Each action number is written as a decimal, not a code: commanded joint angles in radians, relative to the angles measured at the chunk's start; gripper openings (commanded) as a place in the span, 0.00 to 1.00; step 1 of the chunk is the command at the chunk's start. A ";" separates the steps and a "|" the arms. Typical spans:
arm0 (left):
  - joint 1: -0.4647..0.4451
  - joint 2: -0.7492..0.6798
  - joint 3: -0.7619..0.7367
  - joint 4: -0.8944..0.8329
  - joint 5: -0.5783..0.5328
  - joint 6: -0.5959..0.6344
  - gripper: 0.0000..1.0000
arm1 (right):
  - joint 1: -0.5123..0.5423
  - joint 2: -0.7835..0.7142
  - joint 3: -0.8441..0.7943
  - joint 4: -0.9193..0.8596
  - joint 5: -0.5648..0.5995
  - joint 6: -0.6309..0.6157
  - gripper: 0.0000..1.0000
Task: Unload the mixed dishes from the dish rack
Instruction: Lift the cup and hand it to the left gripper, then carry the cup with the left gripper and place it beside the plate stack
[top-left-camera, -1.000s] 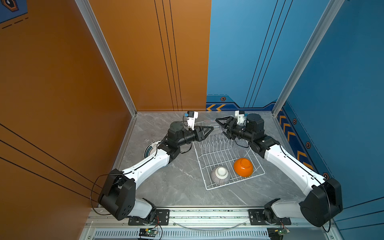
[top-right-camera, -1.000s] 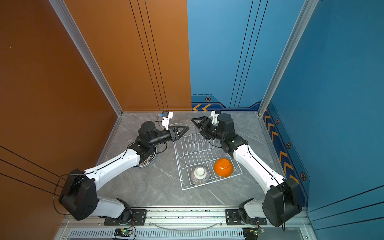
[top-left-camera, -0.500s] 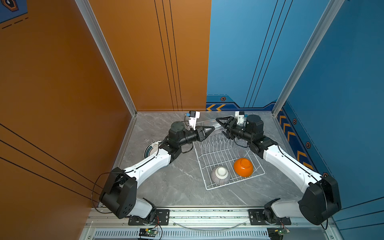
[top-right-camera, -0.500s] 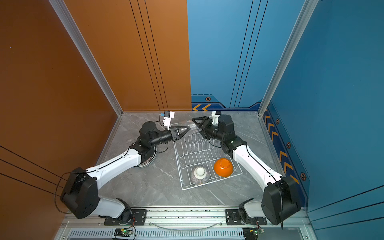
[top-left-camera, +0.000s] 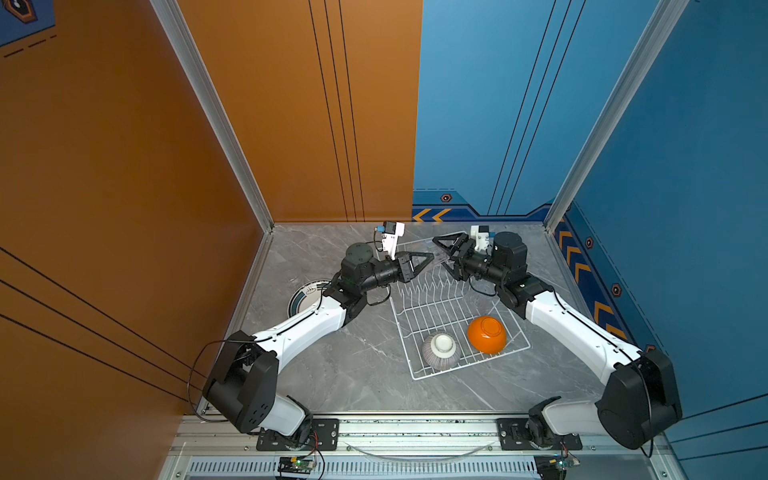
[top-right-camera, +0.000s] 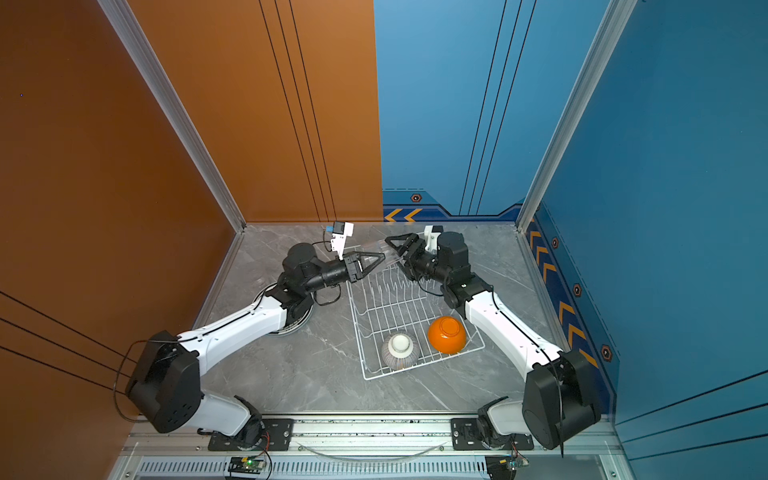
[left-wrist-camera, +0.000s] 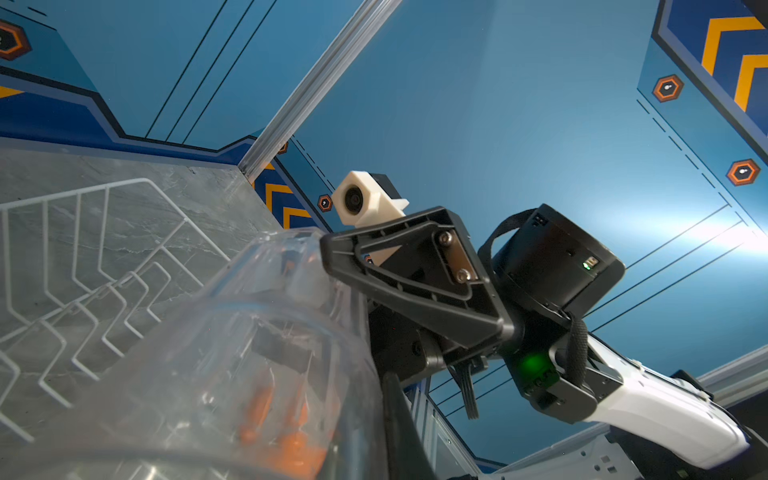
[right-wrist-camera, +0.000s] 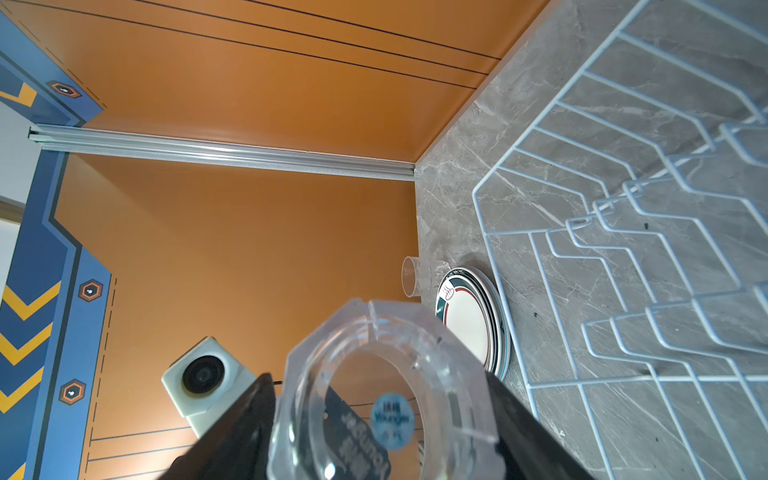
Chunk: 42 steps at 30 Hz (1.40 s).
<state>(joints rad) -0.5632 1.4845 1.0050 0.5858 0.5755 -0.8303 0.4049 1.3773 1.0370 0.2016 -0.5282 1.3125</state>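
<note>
end effector (top-left-camera: 429, 257), tumbler (right-wrist-camera: 374, 332); bowls (top-left-camera: 441, 351) in rack (top-left-camera: 436, 307)

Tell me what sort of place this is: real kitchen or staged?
Most likely a staged robot test booth, not a home kitchen: printed orange and blue wall panels joined by aluminium posts, two arms bolted to a front rail, and a wire dish rack on a marble-look tabletop.

The middle of the dish rack (top-left-camera: 440, 309) is free, only prongs (top-left-camera: 432, 286). The striped bowl (top-left-camera: 441, 351) and orange bowl (top-left-camera: 487, 334) fill its near end. The left gripper (top-left-camera: 430, 257), right gripper (top-left-camera: 439, 252) and clear tumbler (left-wrist-camera: 249, 332) crowd its far end.
</note>
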 joint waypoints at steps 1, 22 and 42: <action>0.013 0.022 0.014 -0.074 -0.072 0.034 0.00 | -0.007 -0.007 -0.014 0.009 -0.037 -0.034 0.87; 0.047 -0.072 0.107 -0.582 -0.306 0.272 0.00 | -0.084 -0.251 -0.144 -0.442 0.229 -0.291 0.99; 0.448 0.099 0.338 -0.937 -0.497 0.323 0.00 | -0.030 -0.288 -0.196 -0.608 0.383 -0.534 1.00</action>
<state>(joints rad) -0.1490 1.5440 1.3087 -0.3073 0.1253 -0.4942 0.3557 1.0618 0.8398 -0.3687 -0.2043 0.8623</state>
